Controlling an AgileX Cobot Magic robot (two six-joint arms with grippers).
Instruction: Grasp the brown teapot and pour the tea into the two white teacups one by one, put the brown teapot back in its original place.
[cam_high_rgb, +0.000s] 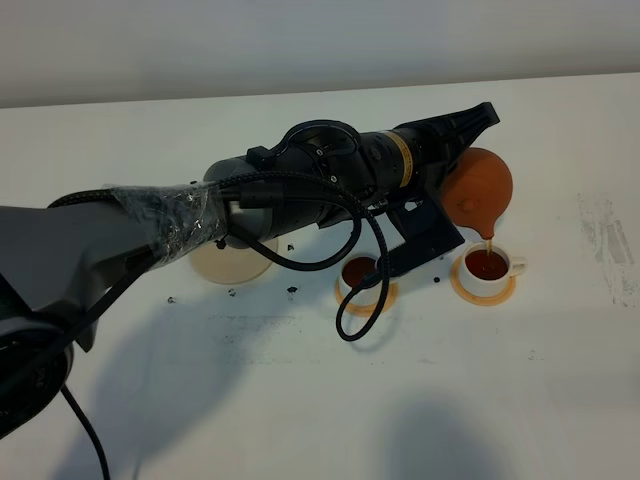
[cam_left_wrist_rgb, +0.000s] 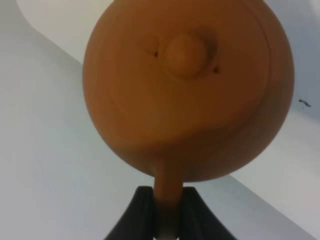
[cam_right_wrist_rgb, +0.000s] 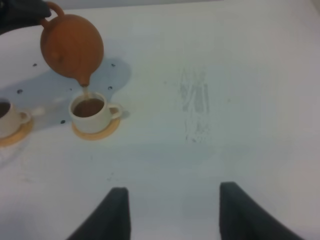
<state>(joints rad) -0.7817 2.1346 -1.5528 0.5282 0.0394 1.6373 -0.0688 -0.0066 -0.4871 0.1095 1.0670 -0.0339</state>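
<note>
Left hand (cam_left_wrist_rgb: 167, 214) on tilted brown teapot (cam_left_wrist_rgb: 187, 90)

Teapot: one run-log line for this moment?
pouring | left gripper shut on teapot | tea entering right cup | left cup holds tea | right gripper open

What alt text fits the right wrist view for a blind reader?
A tilted brown teapot pours tea into a white teacup on an orange coaster. A second teacup, holding tea, sits beside it; two dark fingers stand apart in front.
</note>
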